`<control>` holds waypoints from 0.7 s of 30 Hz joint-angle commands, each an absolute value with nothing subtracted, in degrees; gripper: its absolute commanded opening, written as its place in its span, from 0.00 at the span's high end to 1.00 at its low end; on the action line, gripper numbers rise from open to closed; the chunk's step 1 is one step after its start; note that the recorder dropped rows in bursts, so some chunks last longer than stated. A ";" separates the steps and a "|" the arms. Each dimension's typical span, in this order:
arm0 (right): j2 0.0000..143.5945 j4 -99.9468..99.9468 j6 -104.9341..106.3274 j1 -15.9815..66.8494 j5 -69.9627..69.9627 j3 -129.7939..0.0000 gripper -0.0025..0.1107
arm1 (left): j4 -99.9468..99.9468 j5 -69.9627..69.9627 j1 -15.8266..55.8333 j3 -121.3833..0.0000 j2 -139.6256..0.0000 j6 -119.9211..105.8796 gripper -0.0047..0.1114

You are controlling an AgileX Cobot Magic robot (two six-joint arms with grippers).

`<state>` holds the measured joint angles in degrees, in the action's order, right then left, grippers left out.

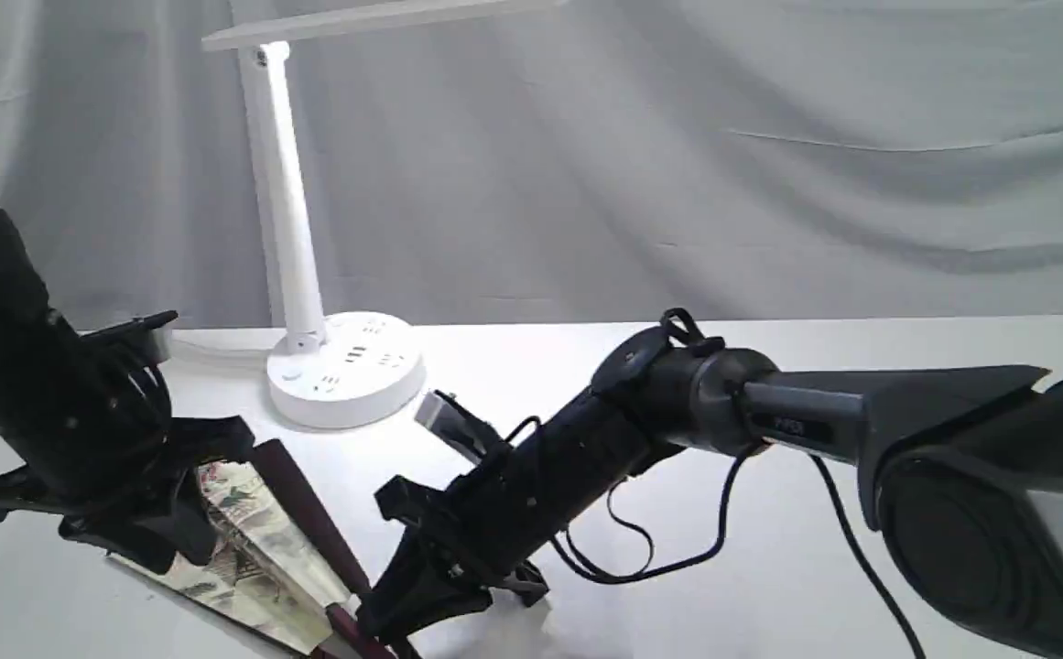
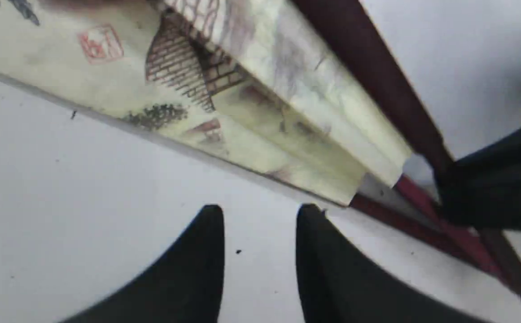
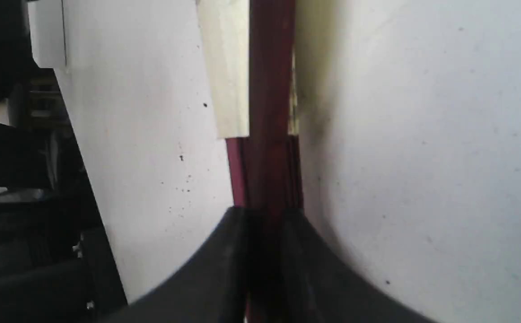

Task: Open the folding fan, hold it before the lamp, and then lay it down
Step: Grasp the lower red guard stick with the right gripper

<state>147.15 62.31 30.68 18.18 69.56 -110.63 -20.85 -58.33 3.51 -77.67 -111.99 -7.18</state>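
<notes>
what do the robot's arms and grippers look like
The left arm and right arm are matte black with chunky cylindrical links; the right has a dark grey tube with faint lettering. A thin black cable loops loose beneath it. The left gripper and right gripper each have two black, curved, tapering fingers.

The folding fan (image 1: 256,549) runs off the bottom edge — the left arm (image 1: 46,366) hides part of it.

White table (image 1: 769,513), lightly speckled. The lamp (image 1: 345,371) stands on its round base near the far edge, toward the left. The folding fan (image 1: 252,540), partly spread, lies by the front-left corner.
</notes>
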 commanded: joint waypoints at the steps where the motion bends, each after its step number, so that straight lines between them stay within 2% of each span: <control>1: 146.26 64.70 32.58 15.87 69.96 -110.12 0.98 | -19.80 -59.53 3.52 -77.35 -111.28 -8.21 0.72; 7: 144.72 65.28 31.77 13.47 69.96 -110.12 0.98 | -20.72 -59.60 3.52 -77.35 -110.59 -9.49 0.72; 21: 139.43 68.52 31.23 13.38 69.96 -109.55 0.98 | -20.80 -53.22 3.52 -77.35 -101.15 -9.37 0.72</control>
